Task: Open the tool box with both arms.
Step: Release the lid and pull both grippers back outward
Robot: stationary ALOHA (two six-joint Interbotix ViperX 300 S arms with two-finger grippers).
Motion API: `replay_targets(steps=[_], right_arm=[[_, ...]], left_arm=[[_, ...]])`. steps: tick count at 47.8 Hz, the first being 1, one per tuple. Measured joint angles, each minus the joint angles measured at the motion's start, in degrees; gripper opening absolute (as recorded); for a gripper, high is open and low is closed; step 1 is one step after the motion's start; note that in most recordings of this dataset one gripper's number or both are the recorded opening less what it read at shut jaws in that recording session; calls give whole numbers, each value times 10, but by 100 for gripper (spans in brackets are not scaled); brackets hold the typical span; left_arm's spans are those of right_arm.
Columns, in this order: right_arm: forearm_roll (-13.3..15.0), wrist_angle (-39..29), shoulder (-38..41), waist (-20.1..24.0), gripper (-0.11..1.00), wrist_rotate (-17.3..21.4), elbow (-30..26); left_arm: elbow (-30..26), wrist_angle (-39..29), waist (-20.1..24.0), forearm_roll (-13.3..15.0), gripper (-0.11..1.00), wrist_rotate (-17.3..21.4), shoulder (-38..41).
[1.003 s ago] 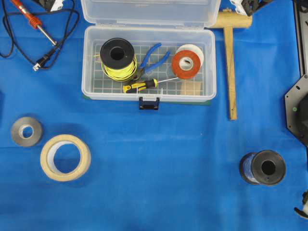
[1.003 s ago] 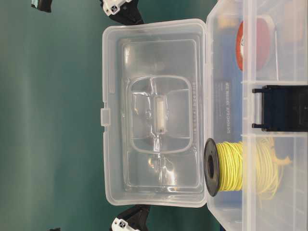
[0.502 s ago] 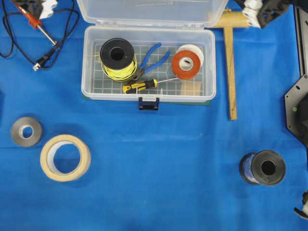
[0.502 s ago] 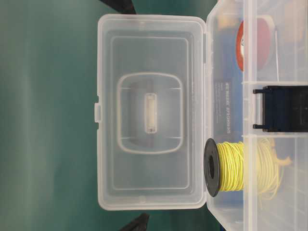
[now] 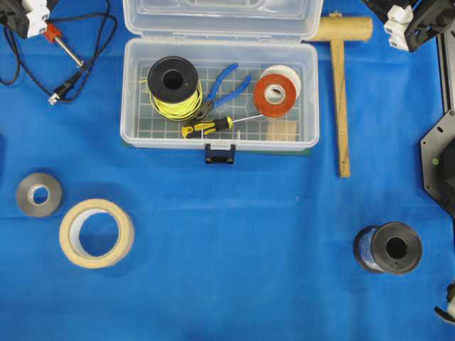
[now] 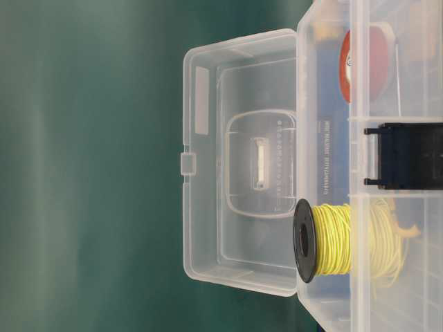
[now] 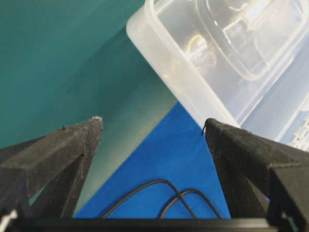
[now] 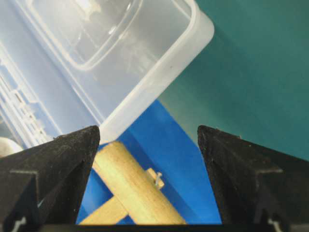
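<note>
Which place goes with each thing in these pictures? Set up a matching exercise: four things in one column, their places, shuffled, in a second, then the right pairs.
Things:
1. yellow wire spool
2. wooden mallet
3. beige tape ring
4. soldering iron

Places (overhead view):
A. on the blue cloth, lower left
B. inside the tool box, left part
C. top left, beside black cable
D. right of the tool box, outside it

Pairs: 1-B, 2-D, 3-A, 4-C

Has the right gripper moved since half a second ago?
Yes. In the overhead view the right gripper has shifted rightward, away from the wooden mallet head and the tool box lid.
</note>
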State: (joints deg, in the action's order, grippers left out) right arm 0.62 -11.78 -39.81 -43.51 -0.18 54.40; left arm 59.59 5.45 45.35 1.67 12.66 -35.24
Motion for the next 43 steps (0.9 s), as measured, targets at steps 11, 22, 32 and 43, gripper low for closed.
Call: replay_targets(steps=[11,22,32,43], right_arm=[[-7,0,11,9,81,1,-1],[-19,0,12,96,81,4,-1],[-22,0,12,224,81,4,-1],[-22,-2,15,341,81,4,1]], left_arm=[[0,-1,-19,1,90,-11,6],[3,-18,-99,2,90,-30,-3],[12,-33,-199,3,90,-33,-20],[24,-34,-311,4,90,-34,-42]])
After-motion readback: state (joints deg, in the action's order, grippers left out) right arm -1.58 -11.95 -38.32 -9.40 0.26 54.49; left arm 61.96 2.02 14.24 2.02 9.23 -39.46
